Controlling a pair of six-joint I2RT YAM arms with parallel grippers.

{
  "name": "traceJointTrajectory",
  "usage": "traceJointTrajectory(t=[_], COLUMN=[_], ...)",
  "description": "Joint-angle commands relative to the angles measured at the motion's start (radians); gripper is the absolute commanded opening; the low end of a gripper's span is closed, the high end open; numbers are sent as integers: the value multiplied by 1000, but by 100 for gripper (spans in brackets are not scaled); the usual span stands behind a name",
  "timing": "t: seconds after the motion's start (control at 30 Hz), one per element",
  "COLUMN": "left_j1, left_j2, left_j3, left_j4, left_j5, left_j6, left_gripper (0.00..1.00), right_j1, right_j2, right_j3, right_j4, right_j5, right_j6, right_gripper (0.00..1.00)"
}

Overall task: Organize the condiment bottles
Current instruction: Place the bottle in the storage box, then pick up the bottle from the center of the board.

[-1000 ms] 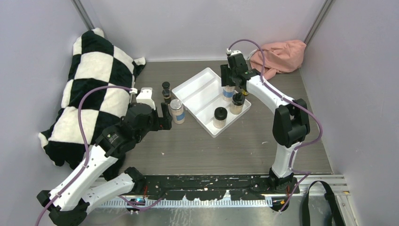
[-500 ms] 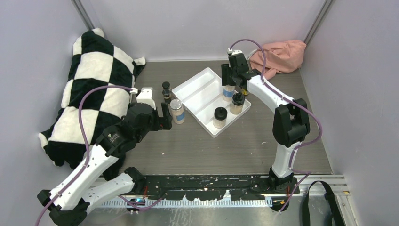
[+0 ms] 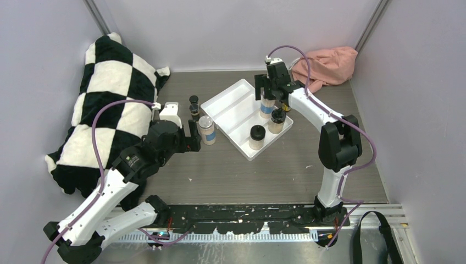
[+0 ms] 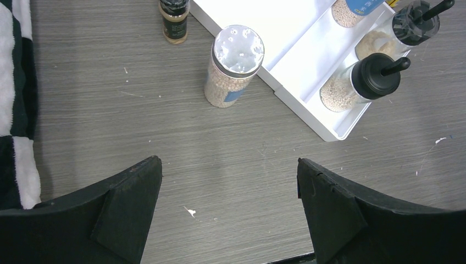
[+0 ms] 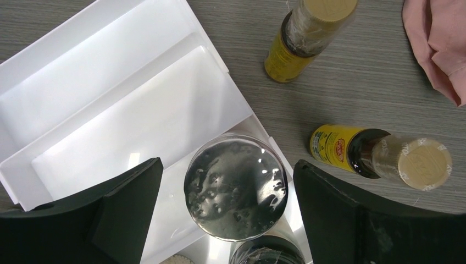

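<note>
A white tray (image 3: 231,104) lies mid-table. In it stand one silver-lidded blue-labelled jar (image 5: 236,187) and two tan black-capped jars (image 3: 256,136) (image 3: 276,122). My right gripper (image 5: 228,164) is open, its fingers on either side of that jar's lid with gaps on both sides. Two slim amber bottles (image 5: 308,38) (image 5: 379,157) stand on the table just right of the tray. The second silver-lidded jar (image 4: 233,66) stands on the table left of the tray, with two tiny dark bottles (image 3: 194,100) (image 3: 194,113) behind it. My left gripper (image 4: 228,162) is open and empty, short of that jar.
A black-and-white checkered cushion (image 3: 104,110) fills the left side. A pink cloth (image 3: 327,63) lies in the back right corner. Grey walls close off the left, back and right sides.
My right gripper's fingers have spread apart around the silver-lidded jar in the tray. The left arm has not moved.
</note>
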Motion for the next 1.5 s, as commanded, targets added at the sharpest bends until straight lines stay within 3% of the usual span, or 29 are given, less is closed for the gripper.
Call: traceJointTrajectory(t=[0.0, 0.27, 0.73, 1.47], left_j1=[-3, -2, -3, -2], left_j2=[-12, -26, -98, -176], left_j3=[23, 16, 37, 34], left_j4=[36, 47, 51, 78], left_j5=[-18, -25, -51, 8], left_j6=[-3, -7, 35, 106], left_gripper=[94, 94, 93, 93], right_j1=[-1, 43, 273, 519], right_j2=[-52, -113, -196, -55], right_j3=[57, 148, 134, 126], right_j4=[19, -48, -112, -115], right_j5=[-11, -11, -31, -122], right_j6=[-24, -63, -86, -60], right_gripper=[95, 93, 93, 92])
